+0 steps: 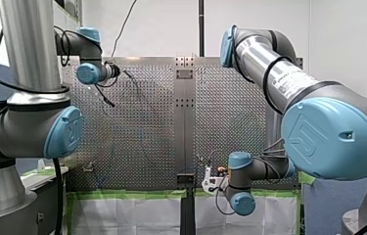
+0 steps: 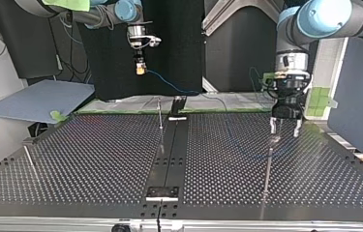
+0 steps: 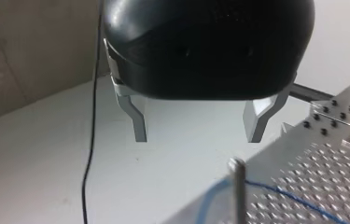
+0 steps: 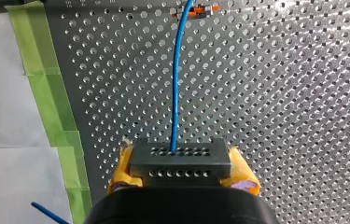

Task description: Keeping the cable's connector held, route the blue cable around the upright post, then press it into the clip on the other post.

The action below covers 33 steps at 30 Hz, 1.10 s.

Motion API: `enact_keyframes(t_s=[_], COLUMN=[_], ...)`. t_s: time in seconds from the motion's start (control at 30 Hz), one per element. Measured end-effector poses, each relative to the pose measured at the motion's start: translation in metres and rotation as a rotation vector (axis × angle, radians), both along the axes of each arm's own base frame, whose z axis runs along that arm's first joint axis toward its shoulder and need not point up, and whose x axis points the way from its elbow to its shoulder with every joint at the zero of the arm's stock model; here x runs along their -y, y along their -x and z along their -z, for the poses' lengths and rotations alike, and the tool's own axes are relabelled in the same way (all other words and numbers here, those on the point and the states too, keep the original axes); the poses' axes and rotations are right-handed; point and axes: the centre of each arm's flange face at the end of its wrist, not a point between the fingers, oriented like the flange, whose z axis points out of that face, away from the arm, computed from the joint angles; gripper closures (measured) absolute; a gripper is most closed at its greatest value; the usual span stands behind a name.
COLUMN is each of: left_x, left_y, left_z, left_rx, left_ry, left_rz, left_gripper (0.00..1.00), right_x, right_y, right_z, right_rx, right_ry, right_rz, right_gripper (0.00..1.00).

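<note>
My right gripper (image 4: 181,164), with yellow pads (image 4: 121,170), is shut on the cable's grey connector block (image 4: 180,161). The blue cable (image 4: 177,79) runs from it straight out over the perforated plate, past a small orange and white piece (image 4: 196,9). In the top view this gripper (image 2: 140,67) hangs high at the back left, and the blue cable (image 2: 169,84) droops from it toward the plate. My left gripper (image 2: 285,126) stands open just above a thin upright post (image 2: 268,162). From the left wrist, the post's tip (image 3: 237,164) lies below the open metal fingers (image 3: 140,126), with the blue cable (image 3: 275,189) behind it.
A second thin post (image 2: 159,116) stands near the plate's middle rail (image 2: 169,154), and a short one (image 2: 29,155) at the top view's left. Green tape (image 4: 46,74) lines the plate's edge. A black wire (image 3: 91,140) hangs beside my left gripper.
</note>
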Motion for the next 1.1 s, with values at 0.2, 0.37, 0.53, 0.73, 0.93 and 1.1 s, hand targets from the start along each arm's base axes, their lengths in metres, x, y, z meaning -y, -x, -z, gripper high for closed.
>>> enact_keyframes(t_s=[0.2,0.37,0.53,0.73,0.93,1.1], left_x=[0.001,0.001,-0.001,-0.003,-0.001,0.003], left_y=[0.011,0.013,0.012,0.009,0.01,0.012], left_z=[-0.008,-0.008,-0.017,-0.039,-0.058,-0.07], left_rx=[-0.005,-0.036,-0.05,-0.055,-0.073,-0.09], left_ry=[-0.032,-0.072,-0.103,-0.145,-0.193,-0.232], left_rz=[-0.011,-0.03,-0.069,-0.13,-0.188,-0.22], left_gripper=[0.0,0.0,0.0,0.0,0.0,0.0], right_x=[0.0,0.001,0.001,0.002,0.002,0.003], right_y=[0.0,-0.001,-0.001,-0.002,-0.002,-0.003], right_z=[0.0,0.0,0.0,0.0,0.0,0.0], right_rx=[0.0,-0.001,-0.002,-0.001,0.0,0.0], right_ry=[0.0,-0.001,-0.002,-0.001,0.0,0.001], right_rz=[0.0,-0.002,-0.005,-0.006,-0.007,-0.008], right_gripper=[1.0,1.0,1.0,1.0,1.0,1.0])
